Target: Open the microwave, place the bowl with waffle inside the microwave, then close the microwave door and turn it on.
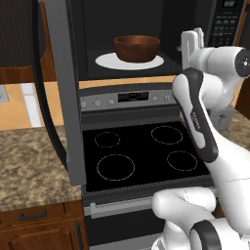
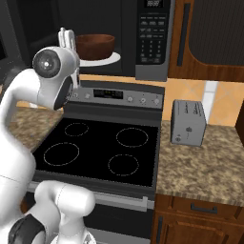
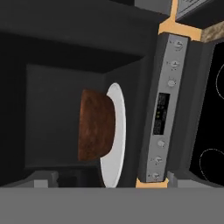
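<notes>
Wooden bowl (image 1: 137, 48) sits on microwave (image 2: 153, 35) turntable; panel writing unreadable.

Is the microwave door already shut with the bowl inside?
No: the microwave door stands swung open at the left, and the bowl sits in plain sight on the white turntable plate in the open cavity.

The bowl (image 1: 137, 48) rim hides its inside, so the waffle cannot be made out. The microwave (image 2: 153, 33) top is cut off by the frame edge, and its button labels are too small to read.
</notes>
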Robot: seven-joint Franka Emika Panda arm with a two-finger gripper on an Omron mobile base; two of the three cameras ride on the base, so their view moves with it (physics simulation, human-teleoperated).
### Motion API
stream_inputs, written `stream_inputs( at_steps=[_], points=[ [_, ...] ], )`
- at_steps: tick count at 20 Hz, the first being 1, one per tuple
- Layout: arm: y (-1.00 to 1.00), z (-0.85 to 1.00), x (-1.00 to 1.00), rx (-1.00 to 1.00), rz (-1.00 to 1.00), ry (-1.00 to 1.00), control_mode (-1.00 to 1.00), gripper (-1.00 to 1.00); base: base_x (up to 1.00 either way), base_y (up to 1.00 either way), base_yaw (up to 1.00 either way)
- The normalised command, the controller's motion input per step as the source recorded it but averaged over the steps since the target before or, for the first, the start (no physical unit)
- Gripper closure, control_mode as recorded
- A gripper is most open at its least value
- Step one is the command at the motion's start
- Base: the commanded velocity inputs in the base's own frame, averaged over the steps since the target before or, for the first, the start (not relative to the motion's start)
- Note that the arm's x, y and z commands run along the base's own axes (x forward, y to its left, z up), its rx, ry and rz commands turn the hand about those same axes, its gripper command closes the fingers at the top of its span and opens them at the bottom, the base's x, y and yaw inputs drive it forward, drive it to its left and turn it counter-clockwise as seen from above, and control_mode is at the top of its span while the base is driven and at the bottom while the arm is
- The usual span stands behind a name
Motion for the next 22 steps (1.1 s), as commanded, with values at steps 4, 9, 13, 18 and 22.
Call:
stream_inputs(
  at_steps=[4, 9, 13, 18, 22],
  points=[
    [-0.02, 0.0, -1.0, 0.0, 0.0, 0.0, -1.0, -1.0, 0.0, 0.0, 0.0],
    [0.0, 0.0, -1.0, -0.04, -0.02, 0.0, -1.0, -1.0, 0.0, 0.0, 0.0],
    [0.12, -0.02, -0.96, -0.12, -0.01, 0.0, -1.0, -1.0, 0.0, 0.0, 0.0],
    [0.2, -0.3, -0.57, -0.12, 0.0, 0.0, -1.0, -1.0, 0.0, 0.0, 0.0],
    [0.12, -0.55, -0.22, -0.07, 0.01, 0.0, -1.0, -1.0, 0.0, 0.0, 0.0]
  ],
)
